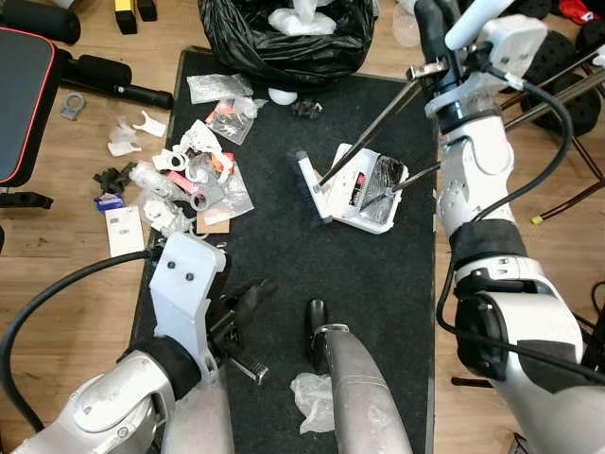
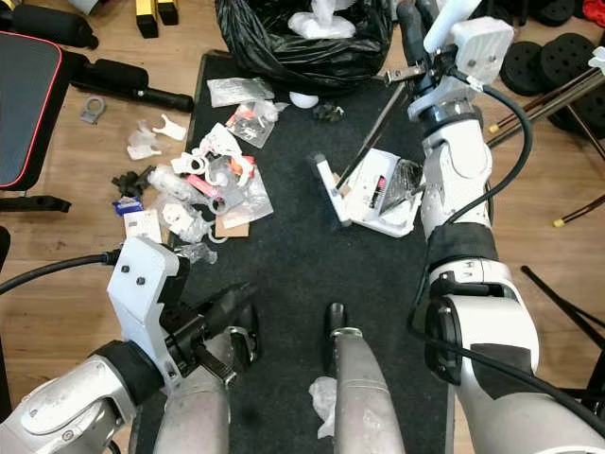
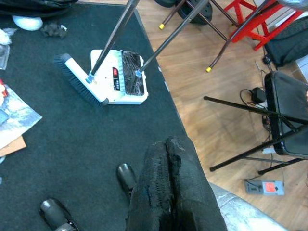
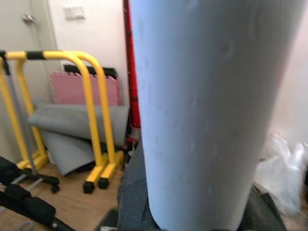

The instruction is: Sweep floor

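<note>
Two long handles rise from white dustpan (image 1: 371, 189) and broom head beside it, one from each; right tool (image 1: 437, 43) grasping pale broom handle (image 1: 473, 21); left tool (image 3: 168, 192) clenched, nothing inside.

The right arm reaches forward and up, its right gripper (image 1: 437, 33) raised at the far end with the fingers clasped round a pale handle. The left arm is bent low, and the left gripper (image 1: 248, 301) has its black fingers (image 3: 171, 192) pressed together
</note>
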### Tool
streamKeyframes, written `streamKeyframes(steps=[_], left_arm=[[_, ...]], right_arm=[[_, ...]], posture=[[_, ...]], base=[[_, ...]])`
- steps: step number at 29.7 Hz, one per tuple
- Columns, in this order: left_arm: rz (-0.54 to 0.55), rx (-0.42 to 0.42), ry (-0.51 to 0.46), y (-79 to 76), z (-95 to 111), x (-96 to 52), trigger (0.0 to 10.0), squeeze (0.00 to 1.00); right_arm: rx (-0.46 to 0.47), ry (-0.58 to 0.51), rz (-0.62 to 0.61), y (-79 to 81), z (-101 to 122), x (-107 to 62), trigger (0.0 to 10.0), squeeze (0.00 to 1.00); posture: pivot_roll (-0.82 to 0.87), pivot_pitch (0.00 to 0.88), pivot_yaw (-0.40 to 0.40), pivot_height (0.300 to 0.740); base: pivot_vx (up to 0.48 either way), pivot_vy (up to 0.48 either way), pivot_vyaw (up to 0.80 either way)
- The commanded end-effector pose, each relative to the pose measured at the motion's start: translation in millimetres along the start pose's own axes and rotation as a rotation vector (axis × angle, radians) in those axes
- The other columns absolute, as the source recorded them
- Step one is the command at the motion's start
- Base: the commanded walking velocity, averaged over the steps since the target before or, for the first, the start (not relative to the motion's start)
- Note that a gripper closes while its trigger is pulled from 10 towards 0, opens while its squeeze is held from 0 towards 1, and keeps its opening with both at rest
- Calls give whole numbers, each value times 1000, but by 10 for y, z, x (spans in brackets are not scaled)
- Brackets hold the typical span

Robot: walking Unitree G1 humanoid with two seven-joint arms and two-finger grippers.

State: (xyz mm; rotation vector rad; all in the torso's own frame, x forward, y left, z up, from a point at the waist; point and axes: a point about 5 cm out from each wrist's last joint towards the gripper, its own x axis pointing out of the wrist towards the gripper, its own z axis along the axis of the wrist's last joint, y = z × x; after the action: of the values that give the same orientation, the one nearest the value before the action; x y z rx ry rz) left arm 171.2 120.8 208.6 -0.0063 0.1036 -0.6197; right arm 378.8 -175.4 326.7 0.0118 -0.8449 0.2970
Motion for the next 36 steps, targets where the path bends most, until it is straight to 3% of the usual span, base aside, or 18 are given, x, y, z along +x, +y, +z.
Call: streamKeyframes(steps=[1,6,18,21,24,27,36], left_arm=[[57,-25,37,0,-75,-2,10000,0],[83,-30,36,52,-123,54,10000,0],[105,-64,28,154,-221,202,10000,0],[129,-59,16,213,-233,247,10000,0],[161,-73,-24,286,-256,303,10000,0],[196,-78,-46,345,-288,344,10000,0],[225,-63,-92,452,-318,458,10000,0]], right_arm=[[-3,-83,23,0,146,39,10000,0],[97,-61,103,100,120,-30,10000,0],[88,33,77,26,109,-244,10000,0],[102,75,102,122,118,-271,10000,0],[182,55,134,287,293,-277,10000,0],[201,61,145,374,357,-309,10000,0],[214,156,186,668,292,-530,10000,0]], posture=[[-19,584,-171,740],[-32,533,-186,740],[-56,441,-192,740],[-59,405,-194,740],[-70,375,-195,740],[-77,332,-196,740],[-79,292,-183,740]], base=[[0,0,0],[0,0,0],[0,0,0],[0,0,0],[0,0,0],[0,0,-533],[309,0,-397]])
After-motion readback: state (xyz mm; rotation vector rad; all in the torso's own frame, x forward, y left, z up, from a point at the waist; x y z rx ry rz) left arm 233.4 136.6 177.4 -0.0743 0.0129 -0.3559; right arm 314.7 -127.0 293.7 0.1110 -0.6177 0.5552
